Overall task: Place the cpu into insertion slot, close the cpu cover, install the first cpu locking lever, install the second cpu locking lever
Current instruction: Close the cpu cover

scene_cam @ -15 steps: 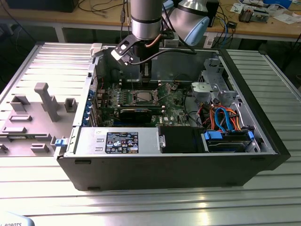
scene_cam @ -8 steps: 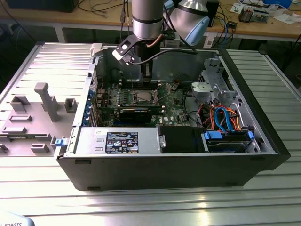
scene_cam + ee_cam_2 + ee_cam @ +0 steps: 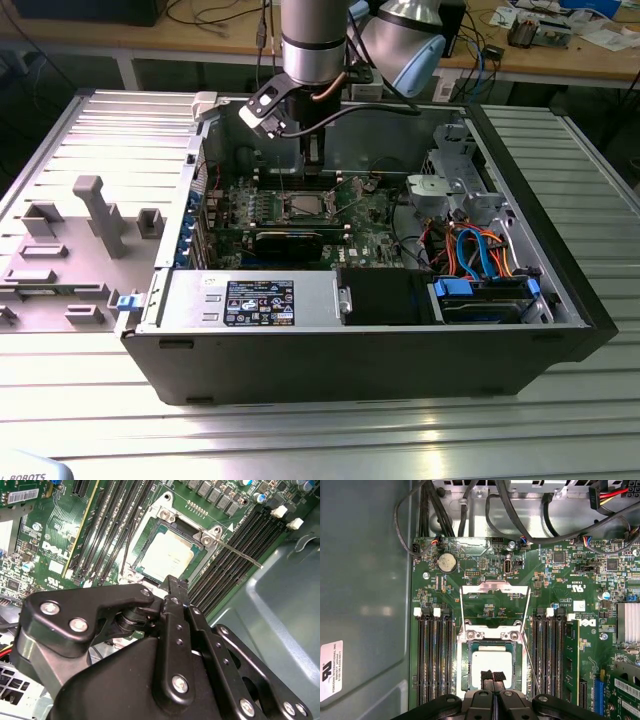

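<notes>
Open computer case | your gripper (image 3: 493, 679) hangs with fingers pressed together on nothing, directly above the cpu (image 3: 490, 659) | cpu lies flat in the insertion slot (image 3: 465, 652) | cpu cover (image 3: 494, 586) is flipped open beyond the slot, towards the coin cell (image 3: 447, 561).

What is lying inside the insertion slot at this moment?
The cpu lies inside the insertion slot, its silvery top showing. The cpu cover is swung open. The gripper hides one edge of the chip; the socket contacts beneath are covered.
</notes>
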Robot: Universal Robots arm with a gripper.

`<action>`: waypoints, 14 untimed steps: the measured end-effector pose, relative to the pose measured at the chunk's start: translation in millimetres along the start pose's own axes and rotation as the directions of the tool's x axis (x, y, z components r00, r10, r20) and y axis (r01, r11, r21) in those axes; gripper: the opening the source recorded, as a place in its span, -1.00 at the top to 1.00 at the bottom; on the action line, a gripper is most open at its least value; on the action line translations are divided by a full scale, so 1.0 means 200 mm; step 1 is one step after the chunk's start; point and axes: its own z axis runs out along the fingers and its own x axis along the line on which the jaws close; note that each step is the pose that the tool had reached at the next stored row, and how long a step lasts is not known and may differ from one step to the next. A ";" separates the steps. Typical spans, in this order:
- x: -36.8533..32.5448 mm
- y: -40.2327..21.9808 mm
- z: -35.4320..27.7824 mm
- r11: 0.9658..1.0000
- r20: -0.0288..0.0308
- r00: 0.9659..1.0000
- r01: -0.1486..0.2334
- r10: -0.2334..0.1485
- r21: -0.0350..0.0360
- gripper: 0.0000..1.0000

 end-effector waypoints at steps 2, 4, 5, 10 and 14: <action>0.000 0.000 -0.005 1.000 0.000 1.000 0.000 0.000 0.000 0.79; 0.000 0.000 -0.013 1.000 0.000 1.000 0.000 0.000 0.000 0.79; 0.000 0.000 -0.017 1.000 0.000 1.000 0.000 0.000 0.000 0.79; 0.001 0.002 -0.051 1.000 0.001 1.000 0.000 0.000 0.000 0.79; 0.001 0.002 -0.053 1.000 0.000 1.000 0.000 0.000 0.000 0.79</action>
